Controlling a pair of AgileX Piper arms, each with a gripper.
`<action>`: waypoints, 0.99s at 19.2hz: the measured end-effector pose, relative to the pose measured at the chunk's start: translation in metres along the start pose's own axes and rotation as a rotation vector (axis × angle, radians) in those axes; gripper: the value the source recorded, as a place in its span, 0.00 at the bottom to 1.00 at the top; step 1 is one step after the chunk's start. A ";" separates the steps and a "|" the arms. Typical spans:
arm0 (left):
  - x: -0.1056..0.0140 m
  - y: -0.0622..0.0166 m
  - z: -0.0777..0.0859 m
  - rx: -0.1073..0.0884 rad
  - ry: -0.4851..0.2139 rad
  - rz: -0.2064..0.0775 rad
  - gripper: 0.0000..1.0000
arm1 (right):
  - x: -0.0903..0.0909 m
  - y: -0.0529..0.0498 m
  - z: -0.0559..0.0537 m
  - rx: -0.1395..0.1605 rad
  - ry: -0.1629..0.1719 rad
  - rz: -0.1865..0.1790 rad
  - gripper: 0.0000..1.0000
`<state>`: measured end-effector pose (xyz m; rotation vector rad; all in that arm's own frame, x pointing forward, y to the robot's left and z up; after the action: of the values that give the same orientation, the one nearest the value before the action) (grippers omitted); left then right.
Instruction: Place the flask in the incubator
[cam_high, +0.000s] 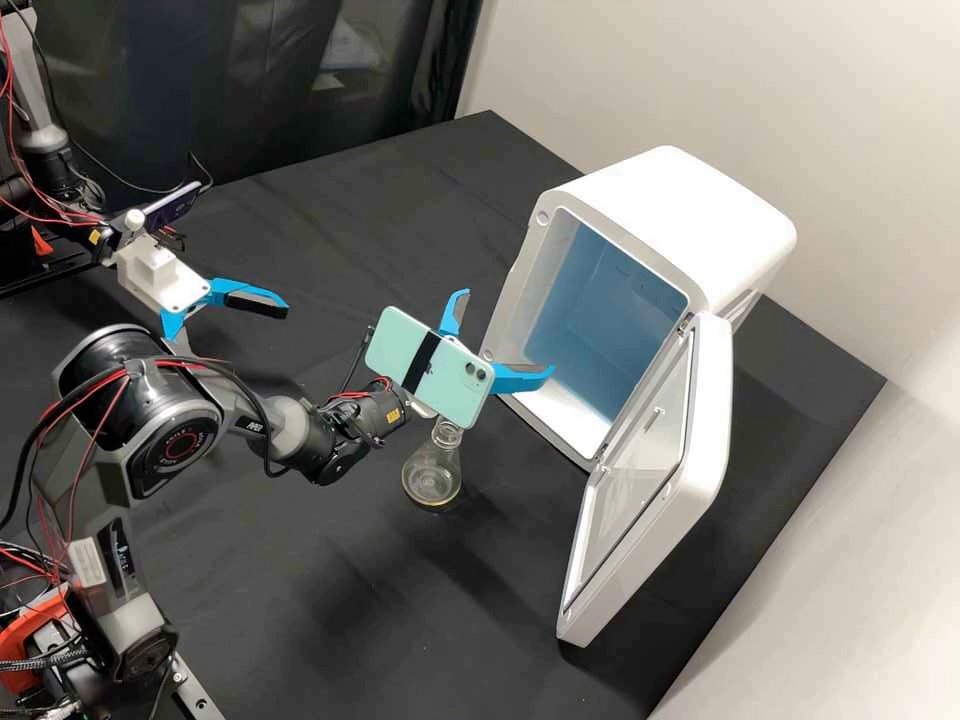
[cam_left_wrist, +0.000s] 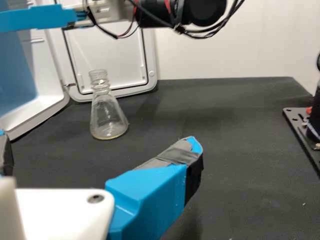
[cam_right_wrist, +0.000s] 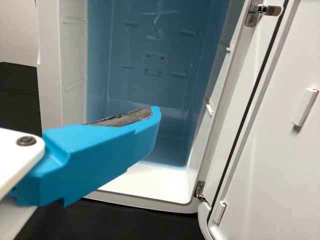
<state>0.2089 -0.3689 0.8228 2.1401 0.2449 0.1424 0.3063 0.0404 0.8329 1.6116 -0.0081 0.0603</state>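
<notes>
The flask (cam_high: 434, 468) stands upright on the black table (cam_high: 300, 580), just in front of the incubator (cam_high: 700, 220), whose door (cam_high: 655, 470) hangs open beside it and shows the blue cavity. My right hand (cam_high: 500, 335) hangs above the flask and a little past it, fingers spread wide and empty, pointing into the opening. My left hand (cam_high: 228, 318) is well apart at the far side, also wide and holding nothing. As I judge it, the grasp is not yet made, so the step now is to take the flask. I would draw the right hand back and lower it until the neck sits between the fingers, then close gently on the neck. The glass looks smooth and light, and a glancing touch could tip it. I would lift it straight up, then carry it in level and clear of the door's edge.
</notes>
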 end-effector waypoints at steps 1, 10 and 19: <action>-0.001 0.0000 -0.002 -0.003 0.005 0.000 1.00 | 0.000 0.000 0.000 0.000 0.000 0.000 1.00; -0.009 0.0049 -0.010 -0.009 0.023 0.027 1.00 | -0.002 0.001 0.002 0.003 0.009 0.007 1.00; -0.014 0.0098 -0.014 -0.004 0.045 0.053 1.00 | -0.065 -0.001 0.048 0.005 -0.048 -0.005 1.00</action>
<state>0.1938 -0.3657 0.8388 2.1422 0.2140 0.2217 0.2429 -0.0097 0.8267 1.6180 -0.0410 0.0179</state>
